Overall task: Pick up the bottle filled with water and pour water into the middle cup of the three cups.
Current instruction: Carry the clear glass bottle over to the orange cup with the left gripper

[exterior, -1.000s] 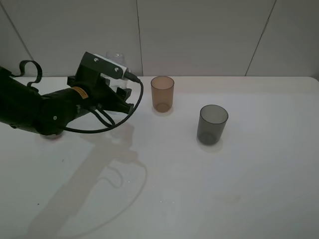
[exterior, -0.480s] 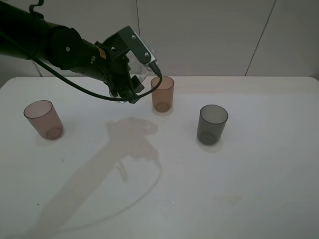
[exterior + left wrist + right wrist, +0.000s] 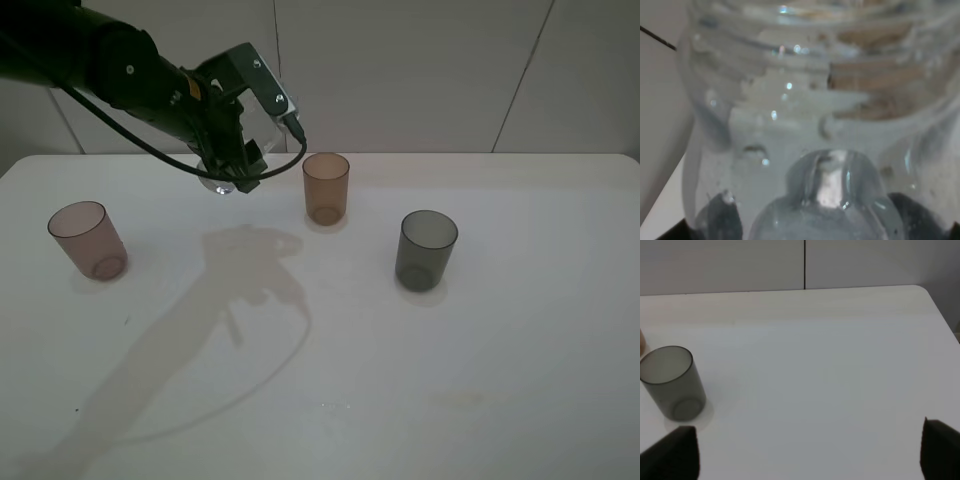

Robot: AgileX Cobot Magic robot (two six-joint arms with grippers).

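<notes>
My left gripper (image 3: 240, 160) is shut on the clear bottle (image 3: 224, 182) and holds it tilted in the air, left of the amber-brown middle cup (image 3: 326, 188) and apart from it. In the left wrist view the bottle (image 3: 805, 115) fills the frame, its threaded neck toward the amber cup, with dark fingers (image 3: 920, 215) at its sides. The pinkish-mauve cup (image 3: 87, 240) stands at the left and the smoky-grey cup (image 3: 426, 250) at the right. My right gripper (image 3: 807, 452) is open and empty, with the grey cup (image 3: 672, 382) ahead of it.
The white table (image 3: 400, 380) ends at a pale wall behind the cups. The arm's cable loops beside the bottle. The table's far corner (image 3: 920, 290) shows in the right wrist view.
The left arm has lifted the bottle off the table, swung it up and right toward the amber cup while tilting it, then drawn back a little left. The pink cup is uncovered.
</notes>
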